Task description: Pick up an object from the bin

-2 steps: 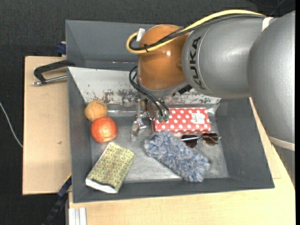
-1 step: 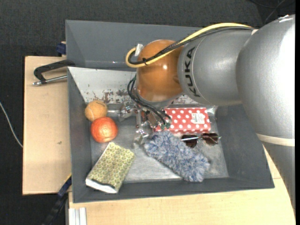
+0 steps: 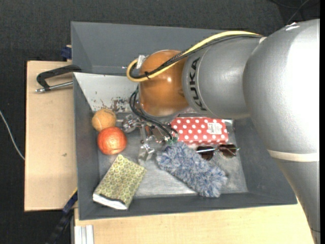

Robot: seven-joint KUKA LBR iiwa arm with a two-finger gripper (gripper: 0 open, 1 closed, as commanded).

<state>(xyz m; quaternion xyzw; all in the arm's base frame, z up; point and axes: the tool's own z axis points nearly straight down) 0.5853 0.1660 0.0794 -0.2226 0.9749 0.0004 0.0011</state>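
Blue fuzzy cloth (image 3: 195, 172) lies mid-bin (image 3: 152, 42) toward front, left end just beside claw (image 3: 148, 139). Claw low between cloth and orange-red round fruit (image 3: 111, 140) at left; apart or together, cannot tell. Tan ball (image 3: 103, 119) behind fruit. Red white-dotted box (image 3: 200, 130) and sunglasses (image 3: 218, 150) right. Green patterned pad (image 3: 120, 181) front left.

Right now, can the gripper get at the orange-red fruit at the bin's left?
Probably yes. The gripper hangs close beside the orange-red fruit, with bare bin floor between them; nothing lies on the fruit, though the tan ball crowds one side.
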